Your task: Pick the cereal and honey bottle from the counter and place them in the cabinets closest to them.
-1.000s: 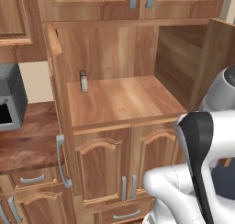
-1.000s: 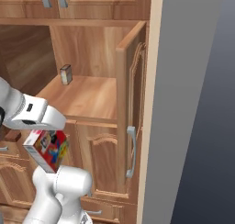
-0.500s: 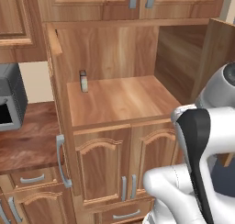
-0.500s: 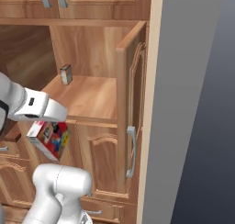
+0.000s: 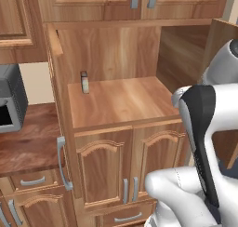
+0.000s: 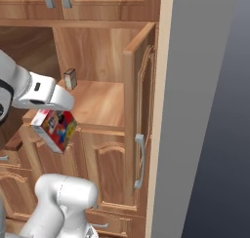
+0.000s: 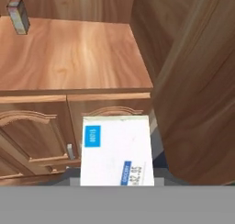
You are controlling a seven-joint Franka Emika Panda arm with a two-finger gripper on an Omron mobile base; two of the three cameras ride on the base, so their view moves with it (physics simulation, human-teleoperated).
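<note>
Cereal [image 6: 54,129] — pinched in the shut jaws of the gripper [image 6: 49,116], hanging tilted below and in front of the open cabinet's shelf [image 6: 100,105]. The shelf lies ahead and above; 1 small box [image 7: 18,15] stands at its back. Fingertips are hidden behind the cereal — honey bottle not made out.

Warm brown wood-grain fronts fill the kitchen, with arched lower doors [image 5: 101,170] carrying short grey handles. A grey microwave [image 5: 10,99] sits on the tabletop [image 5: 25,144] at left. A tall pale grey panel [image 6: 195,110] stands at right.
</note>
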